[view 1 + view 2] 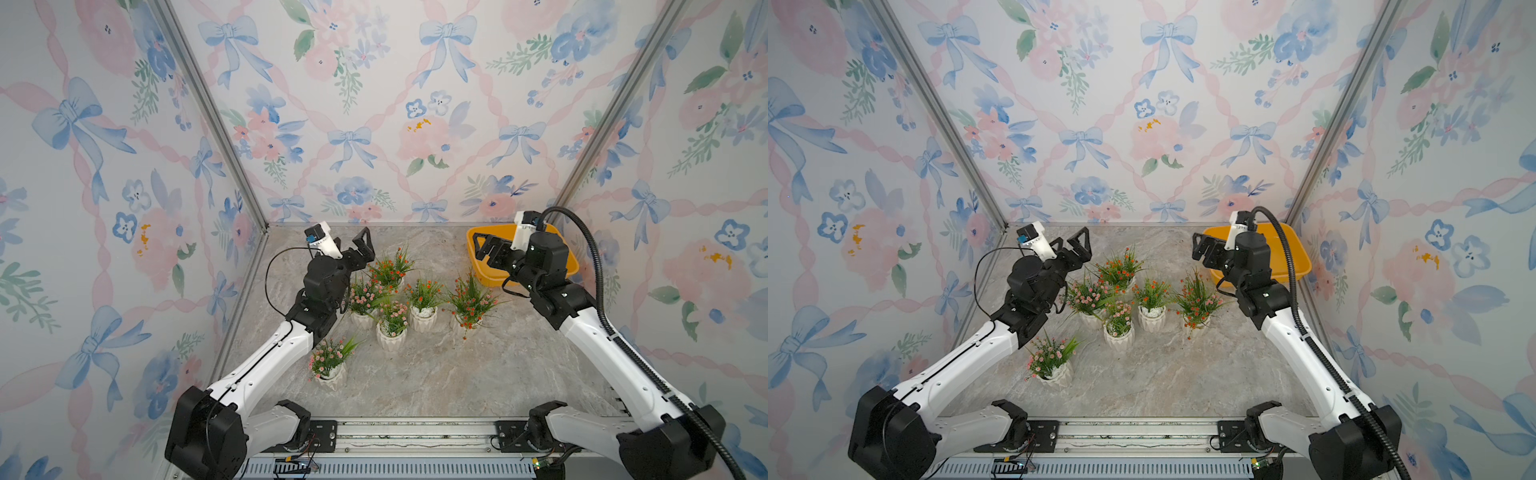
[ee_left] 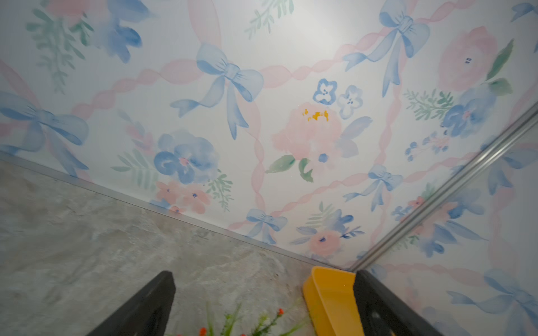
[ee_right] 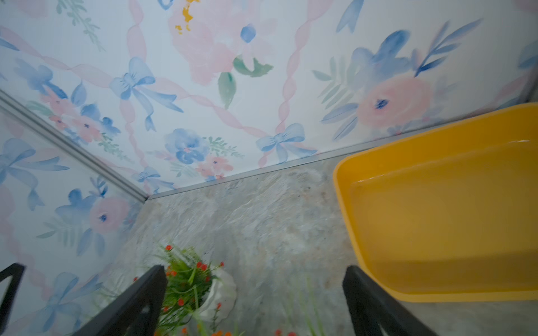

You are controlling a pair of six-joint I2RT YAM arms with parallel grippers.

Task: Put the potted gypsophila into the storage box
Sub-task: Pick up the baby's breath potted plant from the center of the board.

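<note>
On the grey marbled desk (image 1: 457,374), a smooth yellow plastic box (image 1: 488,276) with rounded corners sits in the far right corner. Six grassy plants (image 1: 392,318), blooming pink or orange-red, stand mid-desk in white ribbed pots (image 1: 390,340). The left pincer (image 2: 262,302) and right pincer (image 3: 253,273) gape wide, empty.

The shallow rectangular yellow-orange plastic storage box (image 3: 436,221) at far right is smooth and glossy, with highlights along its floor. The small white ribbed pots (image 1: 391,340) look matt, whether ceramic or plastic is unclear. Their grassy green leaves (image 1: 471,297) have a plastic sheen. The grey marbled tabletop (image 1: 457,374) looks matt and stone-patterned. The floral printed wall panels (image 1: 374,104) are smooth, with a soft glare. The silver corner posts (image 1: 212,112) are brushed metal. The white arm shells (image 1: 602,345) are glossy plastic, and the right arm's black hose (image 1: 599,282) is corrugated.
</note>
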